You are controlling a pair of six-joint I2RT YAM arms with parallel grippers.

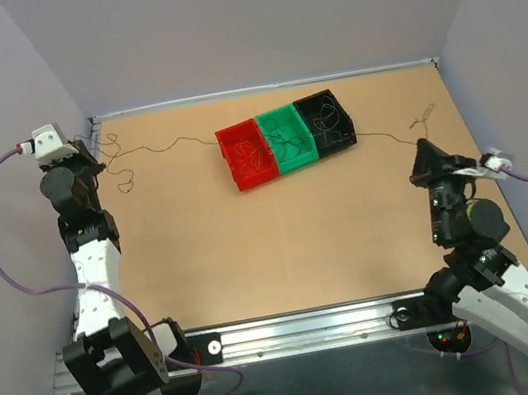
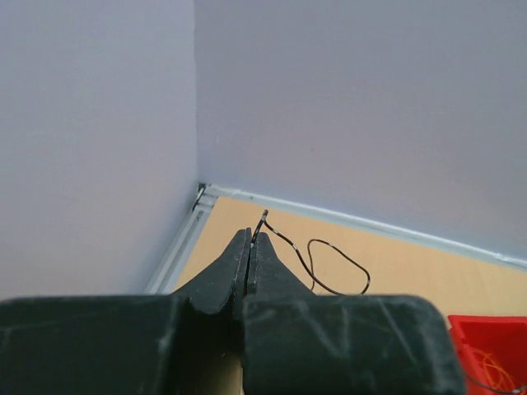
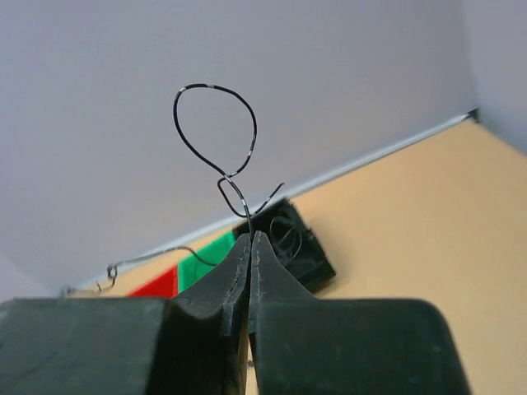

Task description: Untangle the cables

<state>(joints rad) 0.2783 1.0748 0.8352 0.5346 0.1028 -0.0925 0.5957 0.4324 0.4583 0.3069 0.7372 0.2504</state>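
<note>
A thin black wire (image 1: 174, 145) runs from the far left across the table to the red bin, and another from the black bin to the right side (image 1: 386, 139). My left gripper (image 1: 93, 157) is shut on the first wire's left end at the back left corner. In the left wrist view the tips (image 2: 250, 236) pinch the wire, and a loop of it (image 2: 338, 262) lies beyond them. My right gripper (image 1: 425, 146) is shut on the other wire. In the right wrist view the wire stands up from the tips (image 3: 250, 237) in a loop (image 3: 214, 132). More thin wires lie inside the bins.
Three small bins stand in a row at the back middle: red (image 1: 235, 170), green (image 1: 308, 149), black (image 1: 346, 133). They also show in the right wrist view, black bin (image 3: 317, 263) nearest. Walls close the table at left, back and right. Lilac cables loop along both arms.
</note>
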